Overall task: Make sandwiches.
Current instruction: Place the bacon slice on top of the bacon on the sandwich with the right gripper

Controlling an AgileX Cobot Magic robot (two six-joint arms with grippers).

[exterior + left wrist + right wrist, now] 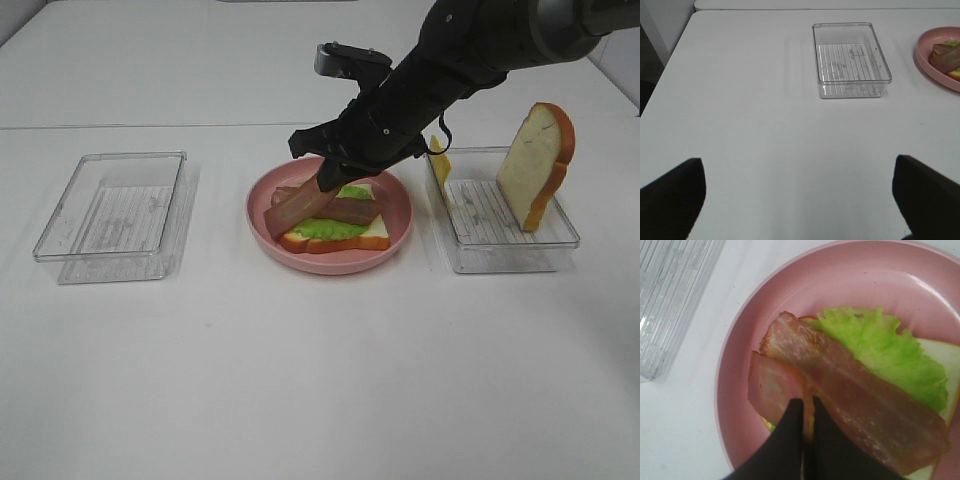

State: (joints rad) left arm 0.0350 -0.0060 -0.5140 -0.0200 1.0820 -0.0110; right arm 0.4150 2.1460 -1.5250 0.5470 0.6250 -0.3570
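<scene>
Pink plate (403, 215), 9 o'clock: clamps bacon strip (292, 208) in right gripper (806, 405), tilted over lettuce (885, 350) for layering; left gripper (800, 200) apart.

Open tabletop (320, 380) in front; right arm (440, 70) over pink plate (340, 262), upright bread slice (535, 160) beside.
</scene>
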